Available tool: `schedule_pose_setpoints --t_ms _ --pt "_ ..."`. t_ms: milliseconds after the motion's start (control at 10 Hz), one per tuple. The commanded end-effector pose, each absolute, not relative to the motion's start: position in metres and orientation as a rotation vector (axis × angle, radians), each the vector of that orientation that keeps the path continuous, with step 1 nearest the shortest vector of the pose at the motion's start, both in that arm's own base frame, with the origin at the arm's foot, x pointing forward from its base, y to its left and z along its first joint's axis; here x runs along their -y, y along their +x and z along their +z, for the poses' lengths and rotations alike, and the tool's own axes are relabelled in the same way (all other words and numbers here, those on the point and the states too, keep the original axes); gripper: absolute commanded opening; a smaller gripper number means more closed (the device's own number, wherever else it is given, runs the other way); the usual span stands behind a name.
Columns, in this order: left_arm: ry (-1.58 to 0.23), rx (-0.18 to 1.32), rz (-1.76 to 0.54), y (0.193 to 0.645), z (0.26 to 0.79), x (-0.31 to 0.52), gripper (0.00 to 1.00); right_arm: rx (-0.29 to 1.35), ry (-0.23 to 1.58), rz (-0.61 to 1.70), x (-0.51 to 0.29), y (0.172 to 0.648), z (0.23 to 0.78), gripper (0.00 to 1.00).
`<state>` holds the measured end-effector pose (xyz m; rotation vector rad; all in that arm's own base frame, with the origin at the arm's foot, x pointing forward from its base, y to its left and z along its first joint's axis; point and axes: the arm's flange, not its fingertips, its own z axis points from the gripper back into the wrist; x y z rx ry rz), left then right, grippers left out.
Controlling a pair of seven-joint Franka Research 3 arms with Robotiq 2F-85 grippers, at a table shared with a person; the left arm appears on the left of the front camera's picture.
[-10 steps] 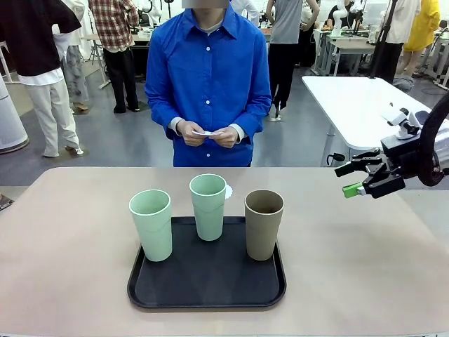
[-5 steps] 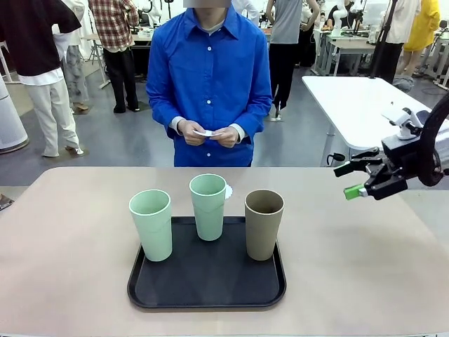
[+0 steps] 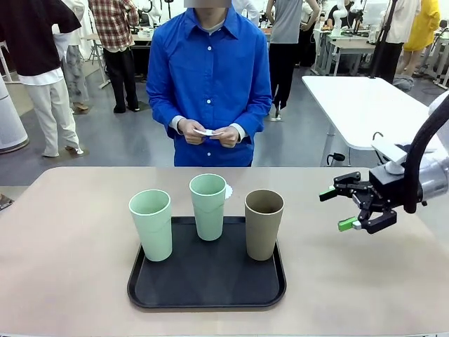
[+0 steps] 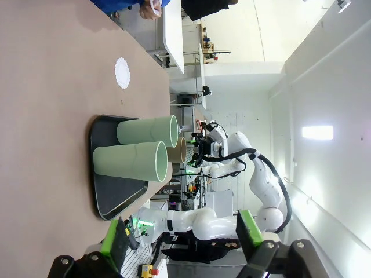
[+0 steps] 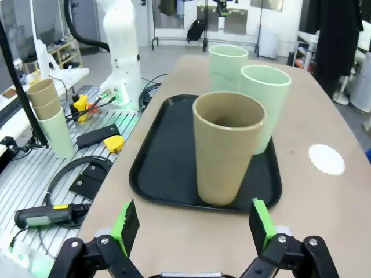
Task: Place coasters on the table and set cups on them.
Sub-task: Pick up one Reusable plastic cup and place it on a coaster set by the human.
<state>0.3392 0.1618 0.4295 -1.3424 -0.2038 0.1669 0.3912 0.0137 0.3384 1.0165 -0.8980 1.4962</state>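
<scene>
Cups: three stand upright on the black tray (image 3: pixel 203 286). One mint cup (image 3: pixel 151 226) is at the left, a second mint cup (image 3: pixel 208 208) at the back middle, and the brown cup (image 3: pixel 264 226) at the right. None of them touch.
Coaster: one white lacy coaster (image 3: pixel 228 191) lies flat on the table (image 3: pixel 70 242) just beyond the tray, half hidden behind the second mint cup. Nothing stands on it.
Person: stands at the far side in a blue shirt, with the person's hands (image 3: pixel 191 132) together at the waist and a small white piece pinched between them. I cannot tell what it is.
Right pincer (image 3: pixel 337 209): hovers above the table to the right of the tray, well apart from the brown cup. Its fingers are spread wide and empty. Its wrist view faces the brown cup, the nearest of the three.
Left pincer (image 4: pixel 181 240): the green pads stand wide apart with nothing between them. It is back from the tray, with the mint cups the nearest to it.
</scene>
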Motion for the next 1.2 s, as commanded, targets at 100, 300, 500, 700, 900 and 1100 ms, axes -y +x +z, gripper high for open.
schedule_pose_setpoints --t_ms 100,300,500,700,900,1100 --pt "-1.357 0.222 0.157 0.338 0.43 -0.164 1.0 0.978 0.952 1.357 -0.026 0.406 0.3 1.0" --pt "-1.357 0.222 0.157 0.338 0.43 -0.164 1.0 0.946 0.968 1.352 -0.042 0.404 0.287 1.0" --pt "-1.357 0.222 0.157 0.338 0.43 -0.164 1.0 0.938 1.018 1.359 -0.05 0.4 0.282 1.0" --pt "-1.357 0.222 0.157 0.338 0.43 -0.164 1.0 0.908 0.999 1.347 -0.049 0.393 0.289 1.0" --pt "-1.357 0.222 0.157 0.338 0.43 -0.164 1.0 0.902 1.017 1.362 -0.048 0.403 0.286 1.0" --pt "-1.357 0.222 0.157 0.338 0.43 -0.164 1.0 0.902 1.017 1.362 -0.048 0.403 0.286 1.0"
